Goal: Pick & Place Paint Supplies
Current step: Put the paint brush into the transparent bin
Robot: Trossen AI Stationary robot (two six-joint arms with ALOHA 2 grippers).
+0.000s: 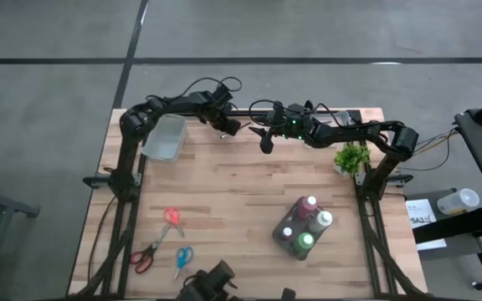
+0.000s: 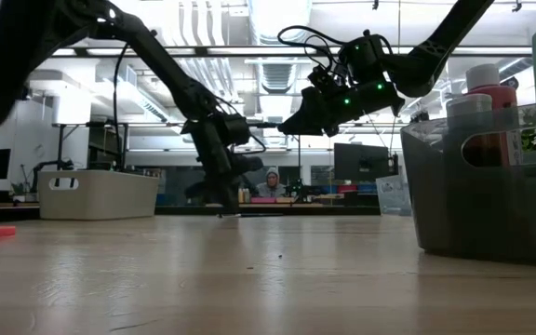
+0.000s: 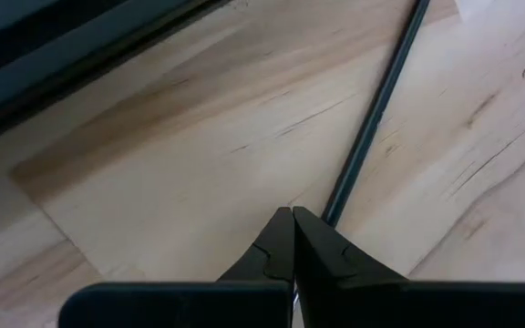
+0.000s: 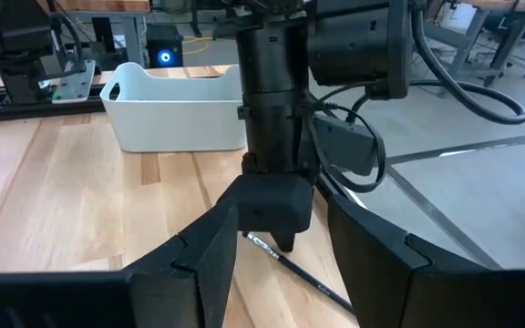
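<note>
1. Paintbrush, thin and dark, lies flat on the tabletop close to the far edge, roughly midway between the two far corners. This is the task thing both arms face.

2. The left gripper points down at the brush partway along its length, tips on or just above the wood. Its fingers are pressed together to a point. The brush shaft shows on both sides of that point, so the tips sit partway along the brush; whether they pinch it or only touch it, I cannot tell.

3. The brush's long axis runs at a slant across the wood grain, past the left gripper's tips towards the right arm's side.

4. The right gripper hangs above the tabletop just beside the left one, looking straight at it, fingers parted halfway and holding nothing. The brush lies below and between those parted fingers.

5. The left arm is the nearer one. By my reckoning, the coming move depends on gripping across the shaft, not along it.

6. A white bin stands towards the far left corner, close to the left arm.

7. The paint bottles already stand in a dark caddy near the right edge, well apart from both grippers.
</note>
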